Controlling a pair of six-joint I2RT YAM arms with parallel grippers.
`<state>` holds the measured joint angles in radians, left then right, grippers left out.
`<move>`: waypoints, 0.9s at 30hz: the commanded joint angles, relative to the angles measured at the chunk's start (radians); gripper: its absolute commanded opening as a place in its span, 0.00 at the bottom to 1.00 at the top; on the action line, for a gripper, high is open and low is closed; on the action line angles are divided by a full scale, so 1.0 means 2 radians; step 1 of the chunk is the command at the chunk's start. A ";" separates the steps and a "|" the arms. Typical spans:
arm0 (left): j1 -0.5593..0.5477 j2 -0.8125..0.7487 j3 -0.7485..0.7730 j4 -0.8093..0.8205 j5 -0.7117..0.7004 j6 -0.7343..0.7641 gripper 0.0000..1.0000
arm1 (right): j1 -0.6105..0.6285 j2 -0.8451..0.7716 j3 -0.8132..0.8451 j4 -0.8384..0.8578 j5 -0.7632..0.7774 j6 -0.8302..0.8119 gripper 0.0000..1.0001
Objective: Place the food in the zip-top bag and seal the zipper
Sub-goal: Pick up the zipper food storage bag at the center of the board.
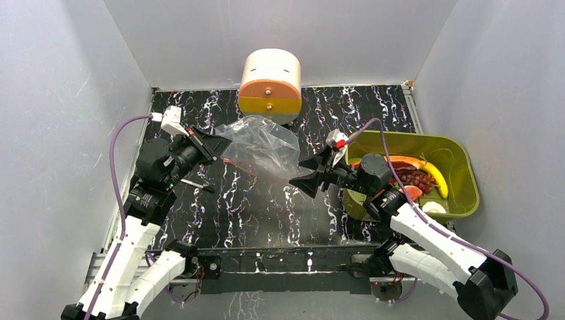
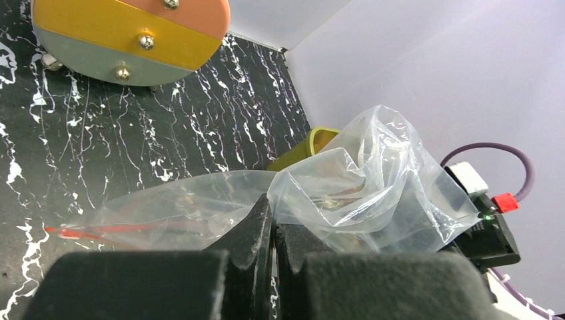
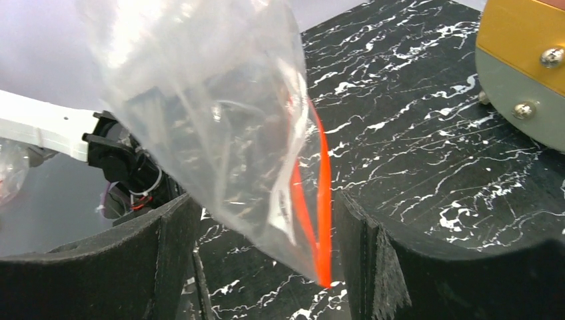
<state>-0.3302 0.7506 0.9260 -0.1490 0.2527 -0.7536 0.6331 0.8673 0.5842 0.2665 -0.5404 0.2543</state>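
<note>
Left wrist — left gripper (image 2: 273,212) clamped tight on zip-top bag (image 2: 363,177) film; right gripper (image 3: 263,210) spread wide — zipper (image 3: 323,200) corner hangs between its fingers.

one bag (image 1: 261,145), one bin (image 1: 470,179), one banana (image 1: 436,177)

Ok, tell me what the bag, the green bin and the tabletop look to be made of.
The zip-top bag: thin clear plastic film, glossy; it crinkles and is see-through. The bin: olive-green moulded plastic, smooth with slight sheen, probably rigid. The tabletop: black with white marble-like veins; perhaps printed sheet or laminate, cannot tell which.
</note>
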 commanded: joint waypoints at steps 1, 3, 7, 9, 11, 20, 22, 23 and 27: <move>0.001 -0.008 0.027 -0.009 0.020 -0.013 0.00 | 0.000 0.001 0.001 0.051 0.021 -0.017 0.69; 0.001 -0.007 0.030 -0.011 0.021 -0.018 0.00 | -0.001 0.006 -0.005 0.067 0.013 -0.008 0.66; 0.001 -0.005 0.030 -0.001 0.026 -0.028 0.00 | 0.000 0.016 -0.012 0.081 0.002 0.005 0.50; 0.001 -0.002 0.030 -0.002 0.027 -0.029 0.00 | 0.000 0.015 -0.012 0.079 0.004 0.010 0.26; 0.001 -0.002 0.030 -0.005 0.024 -0.022 0.00 | 0.000 0.011 -0.007 0.073 0.008 0.020 0.12; 0.001 -0.014 0.045 -0.087 -0.047 0.167 0.74 | -0.001 0.035 0.081 -0.051 0.072 0.153 0.00; 0.001 -0.016 0.042 -0.100 -0.040 0.226 0.77 | 0.000 0.051 0.112 -0.090 0.075 0.178 0.00; 0.001 -0.019 0.032 -0.094 -0.029 0.254 0.77 | 0.000 0.061 0.129 -0.106 0.071 0.183 0.00; 0.001 -0.037 -0.032 -0.043 0.068 0.370 0.71 | -0.001 0.096 0.187 -0.155 0.066 0.209 0.00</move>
<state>-0.3298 0.7128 0.9455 -0.2836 0.2283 -0.3119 0.6331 1.0222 0.8394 0.0532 -0.4263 0.5758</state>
